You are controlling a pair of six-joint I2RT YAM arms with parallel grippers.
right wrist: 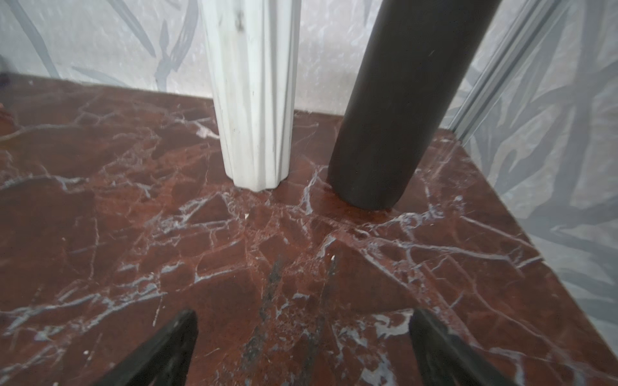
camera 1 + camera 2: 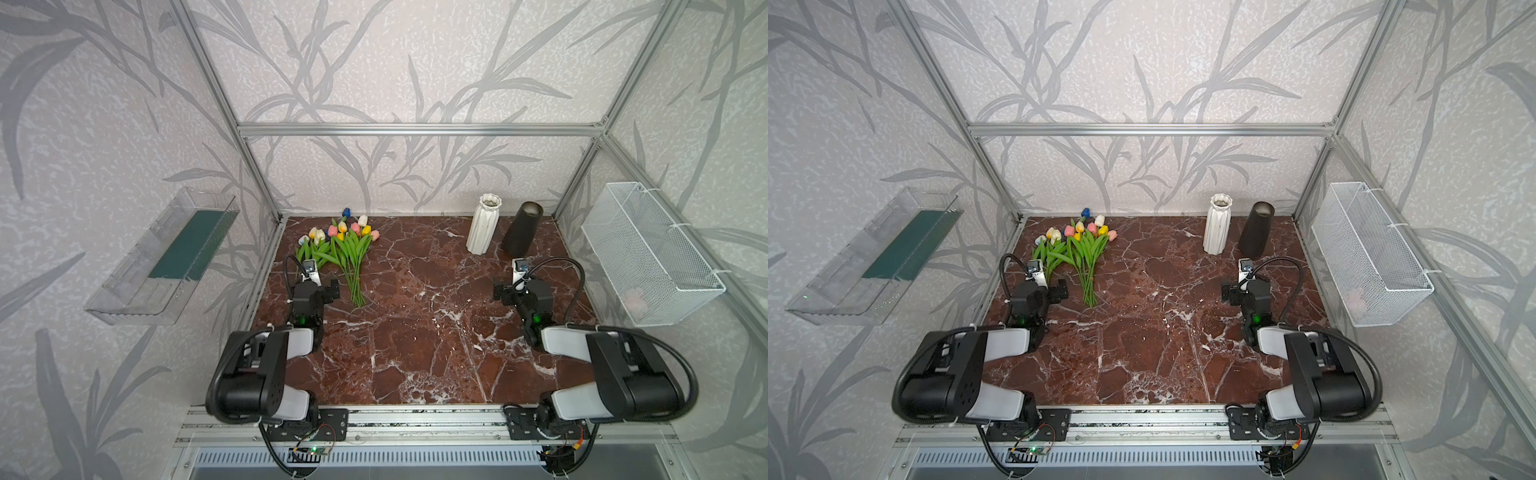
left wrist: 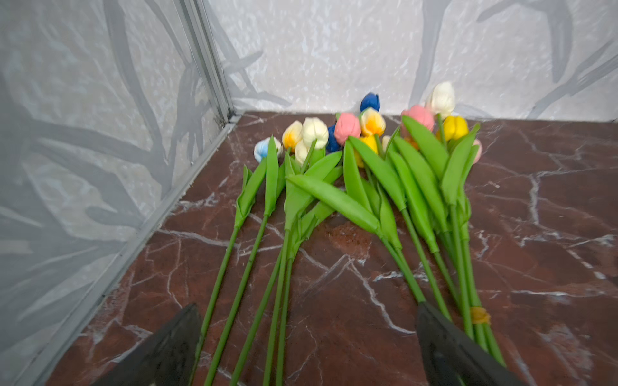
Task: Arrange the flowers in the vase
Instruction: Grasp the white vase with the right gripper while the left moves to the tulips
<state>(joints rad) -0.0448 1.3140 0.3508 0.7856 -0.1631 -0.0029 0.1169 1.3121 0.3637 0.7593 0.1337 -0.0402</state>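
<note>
The artificial tulips with thin green stems (image 3: 334, 197) lie back left, before your left gripper (image 3: 307, 307) — probably light, floppy, slippery, so pinch the bare lower stems. It and the right gripper (image 1: 302, 314) gape empty.

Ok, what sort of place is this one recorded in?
Likely a staged robot test booth, not a home: aluminium frame holding leaf-patterned wall panels, marble-look tabletop, left arm and right arm bolted to a front rail.

Flowers (image 2: 348, 248) lie flat nr far-left corner; white ribbed vase (image 2: 483, 230) upright, far right.
</note>
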